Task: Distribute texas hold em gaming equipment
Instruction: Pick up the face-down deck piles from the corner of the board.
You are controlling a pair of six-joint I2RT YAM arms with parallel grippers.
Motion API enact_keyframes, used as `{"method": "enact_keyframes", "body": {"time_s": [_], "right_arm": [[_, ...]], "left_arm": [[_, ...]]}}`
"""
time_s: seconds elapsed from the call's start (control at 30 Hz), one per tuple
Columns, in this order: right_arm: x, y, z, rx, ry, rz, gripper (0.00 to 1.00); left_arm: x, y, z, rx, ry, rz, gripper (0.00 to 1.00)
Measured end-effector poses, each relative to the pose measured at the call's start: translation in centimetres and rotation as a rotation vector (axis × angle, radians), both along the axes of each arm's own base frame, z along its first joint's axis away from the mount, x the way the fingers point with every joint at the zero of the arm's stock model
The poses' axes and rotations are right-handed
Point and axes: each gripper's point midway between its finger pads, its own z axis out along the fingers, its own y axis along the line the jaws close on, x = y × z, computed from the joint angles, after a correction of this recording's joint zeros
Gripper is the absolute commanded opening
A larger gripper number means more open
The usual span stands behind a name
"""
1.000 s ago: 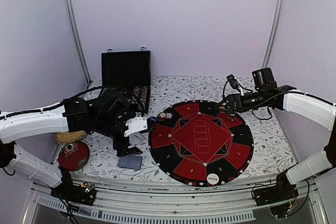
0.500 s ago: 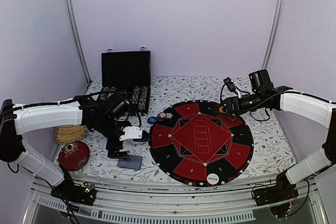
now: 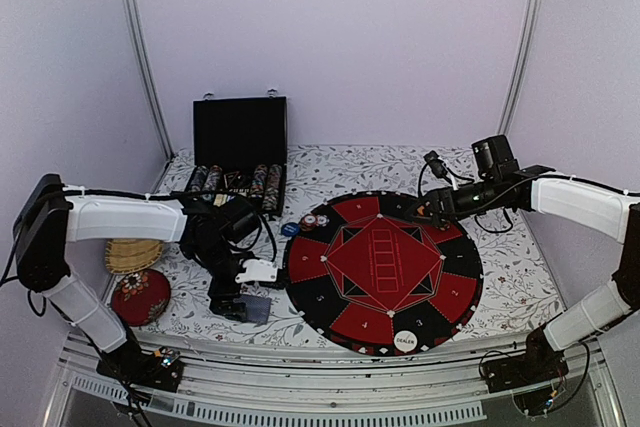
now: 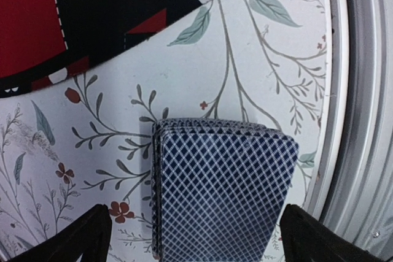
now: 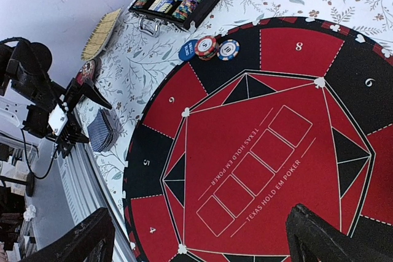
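evidently card pickup is in hand: left gripper (image 3: pixel 228 295), jaws spread, hovers over the card deck (image 4: pixel 221 188) at the mat's (image 3: pixel 385 267) 8 o'clock; next it must lower and pinch. right gripper (image 3: pixel 432 209) waits spread and empty at 1 o'clock.

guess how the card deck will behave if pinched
The card deck looks fanned at its edge, so it likely splays when squeezed. Lying flat on the tablecloth, it probably slides rather than tips.
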Motion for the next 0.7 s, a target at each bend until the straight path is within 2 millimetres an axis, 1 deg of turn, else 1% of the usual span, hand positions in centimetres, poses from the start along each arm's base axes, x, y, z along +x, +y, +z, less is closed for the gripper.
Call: {"method": "enact_keyframes", "body": {"time_s": [0.3, 0.5, 0.53, 0.7], "right_arm": [[0.0, 0.0, 0.0, -0.001, -0.003, 0.002, 0.99], [0.0, 0.0, 0.0, 0.001, -0.003, 0.005, 0.99], [-0.1, 0.0, 0.0, 0.001, -0.003, 0.007, 0.99], [-0.2, 0.1, 0.1, 0.008, -0.001, 0.014, 0.99]], "left_arm": [[-0.2, 0.1, -1.0, 0.012, 0.012, -0.002, 0.98], [-0.7, 0.7, -2.5, 0.043, 0.029, -0.008, 0.98], [-0.7, 0.8, -2.8, 0.054, 0.024, -0.013, 0.98], [-0.2, 0.5, -3.0, 0.061, -0.029, -0.038, 0.95]]}}
